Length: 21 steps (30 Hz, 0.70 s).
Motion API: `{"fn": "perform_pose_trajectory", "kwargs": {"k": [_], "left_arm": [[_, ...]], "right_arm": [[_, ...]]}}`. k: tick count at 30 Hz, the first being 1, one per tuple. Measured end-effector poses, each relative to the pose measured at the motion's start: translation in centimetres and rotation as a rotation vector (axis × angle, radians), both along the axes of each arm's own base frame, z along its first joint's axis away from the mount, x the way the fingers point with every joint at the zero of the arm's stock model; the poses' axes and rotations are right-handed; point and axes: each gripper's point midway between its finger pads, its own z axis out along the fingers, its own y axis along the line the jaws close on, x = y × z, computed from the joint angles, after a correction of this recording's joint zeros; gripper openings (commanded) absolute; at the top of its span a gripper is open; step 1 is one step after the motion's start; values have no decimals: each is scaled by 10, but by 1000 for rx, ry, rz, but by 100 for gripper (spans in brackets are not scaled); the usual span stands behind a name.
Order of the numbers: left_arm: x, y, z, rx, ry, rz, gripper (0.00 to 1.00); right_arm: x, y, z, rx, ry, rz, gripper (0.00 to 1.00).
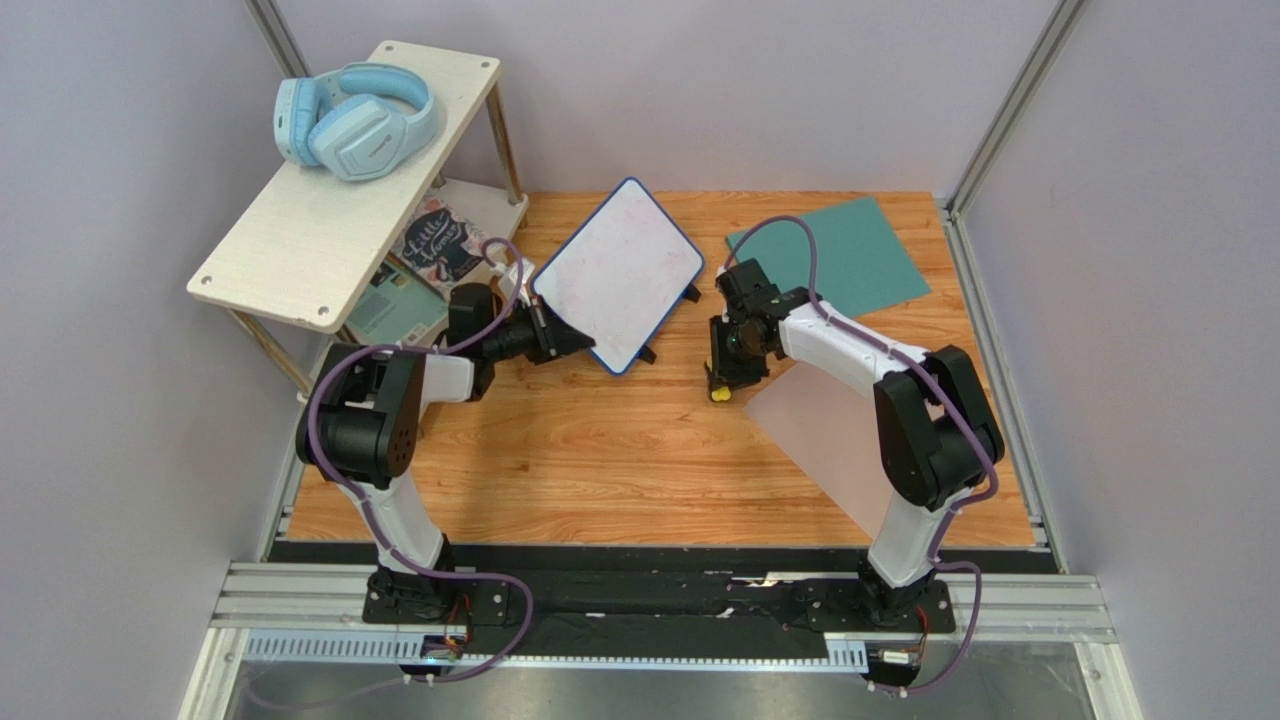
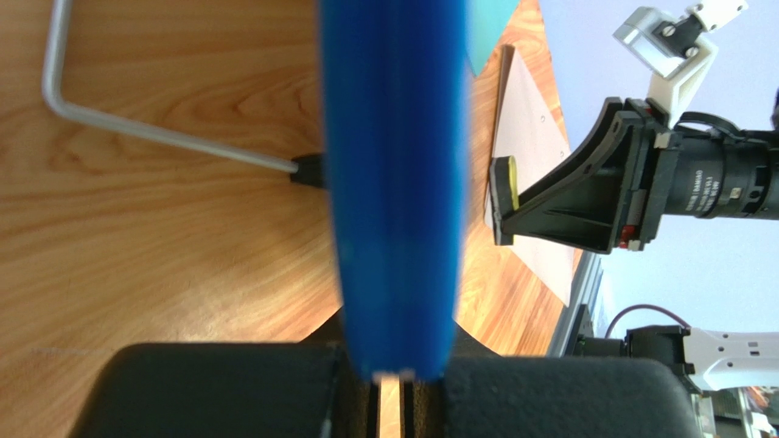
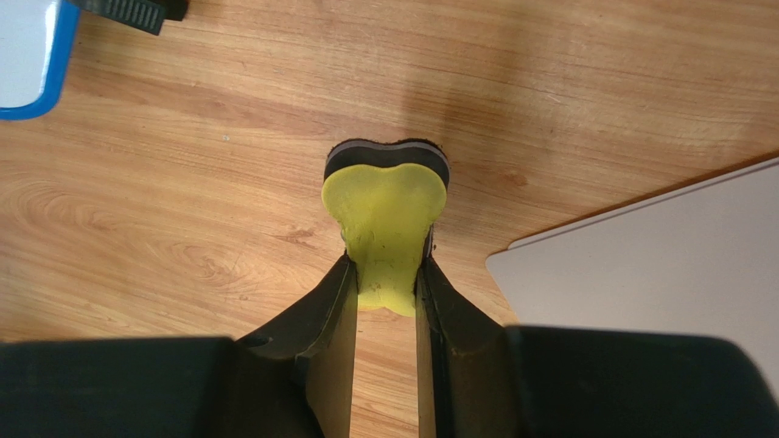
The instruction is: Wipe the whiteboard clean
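Note:
The whiteboard, glossy white with a dark-blue frame and faint pink marks, stands tilted at the middle back of the wooden table. My left gripper is shut on its lower-left edge. In the left wrist view the blue frame runs straight up out of the left gripper. My right gripper hangs just right of the board, apart from it, and is shut on a yellow eraser with a black felt face, low over the table. The board's corner shows at the top left of the right wrist view.
A white shelf at the back left carries blue headphones, with books beneath. A teal sheet lies at the back right and a grey-pink sheet under the right arm. A bent metal wire leg extends behind the board.

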Motion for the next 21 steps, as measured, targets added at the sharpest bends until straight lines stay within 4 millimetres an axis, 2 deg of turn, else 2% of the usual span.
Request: {"fn": "perform_pose_trajectory", "kwargs": {"k": [2,3,6,7,9,15,18,21], "left_arm": [[-3,1,-3,4,8,-1,10],[-3,1,-4,4,12,-1,12],[-5,-1,-5,9,13,-11,16],[-6,-2,-6,11,12,-15,17],[-8,-3,-7,14,18,-24,22],[-13,-5,-11,27,29,-37,27],[-13,-4,-7,38,16,-34,29],[-13,-1,-1,53,2,-23,31]], "right_arm": [[-2,2,0,14,8,9,29],[-2,4,1,20,11,13,45],[-5,7,1,33,17,27,64],[-5,7,2,36,18,33,67],[-6,9,2,39,19,41,72],[-7,10,3,39,17,52,75],[-7,13,4,40,12,61,74],[-6,17,7,45,2,75,70]]}}
